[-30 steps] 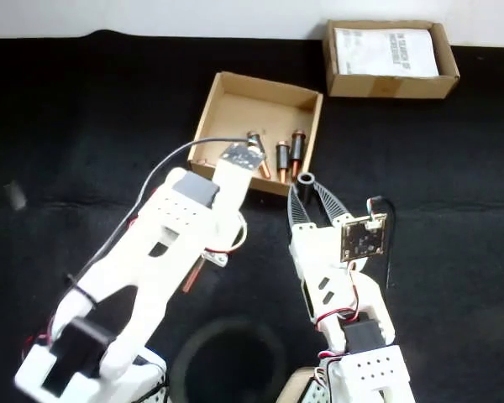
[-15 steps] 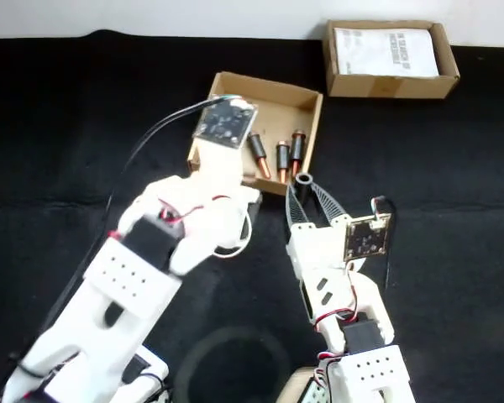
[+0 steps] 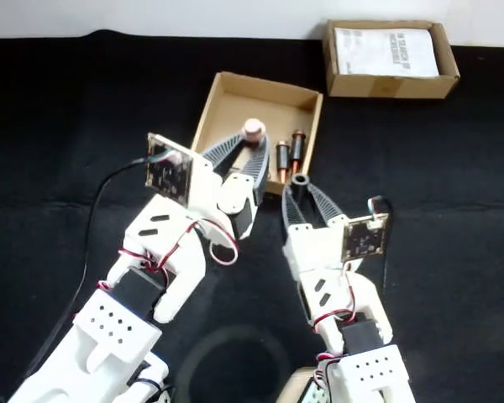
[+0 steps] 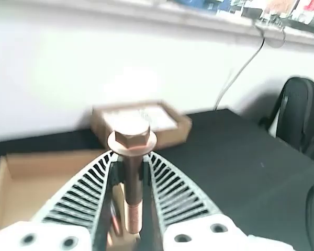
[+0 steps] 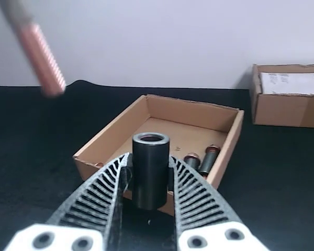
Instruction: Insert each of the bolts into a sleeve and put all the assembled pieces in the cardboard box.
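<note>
Bolt: a copper-coloured flange bolt (image 4: 130, 178) is held head-up over the open cardboard box (image 3: 208, 107), with its threaded end pointing down.
Left gripper: the left gripper (image 3: 250, 148) is clamped narrowly on the bolt's shank, just under the flange.
Sleeve: a dark sleeve (image 5: 150, 170) stands upright, bore open to the top, just outside the box's near wall.
Right gripper: the right gripper (image 3: 301, 190) is closed around the sleeve's body, leaving the mouth clear.
Gap: bolt and sleeve are near each other but apart. In the right wrist view the threaded tip hangs tilted, above and to one side of the bore.
Already boxed: at least two assembled pieces (image 3: 290, 151) lie side by side by the box wall nearest the sleeve.
Stage: this looks like the line-up before insertion, with the pair not yet mated.
Risk: if the tilt stays, the thread may catch the sleeve's rim and jam, or lever the sleeve askew in its grip.
Risk: the hold is on a smooth, round shank, so a push could slide the bolt upward rather than seat it.
Risk: a dropped bolt would probably land unsleeved among the finished pieces.
</note>
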Controlling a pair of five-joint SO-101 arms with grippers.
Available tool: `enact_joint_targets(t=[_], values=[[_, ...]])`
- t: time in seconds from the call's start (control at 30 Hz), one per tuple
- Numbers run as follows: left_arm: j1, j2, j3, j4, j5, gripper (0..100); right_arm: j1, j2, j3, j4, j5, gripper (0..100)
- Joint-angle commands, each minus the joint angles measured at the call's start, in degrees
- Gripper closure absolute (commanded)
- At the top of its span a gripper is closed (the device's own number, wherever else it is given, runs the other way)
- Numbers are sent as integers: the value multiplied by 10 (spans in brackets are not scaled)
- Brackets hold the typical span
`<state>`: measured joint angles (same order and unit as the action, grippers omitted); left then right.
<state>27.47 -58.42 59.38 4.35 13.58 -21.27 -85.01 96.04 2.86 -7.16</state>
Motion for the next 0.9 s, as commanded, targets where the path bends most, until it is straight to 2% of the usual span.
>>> enact_joint_targets(t=[0.0, 0.13, 0.33, 0.53, 0.63, 0.87], values=[[8, -14, -1, -61, -47, 991, -22, -16, 57, -1, -6, 991], [15, -14, 37, -112, -89, 991, -30, -16, 54, -2, -43, 991], [64, -17, 102, -179, -127, 991, -30, -16, 53, -4, -45, 991], [87, -14, 104, -181, -127, 991, -30, -16, 53, -6, -44, 991], [87, -14, 100, -181, -127, 991, -30, -16, 59, -47, -38, 991], [82, -13, 67, -178, -127, 991, -30, -16, 58, -108, 32, 991]])
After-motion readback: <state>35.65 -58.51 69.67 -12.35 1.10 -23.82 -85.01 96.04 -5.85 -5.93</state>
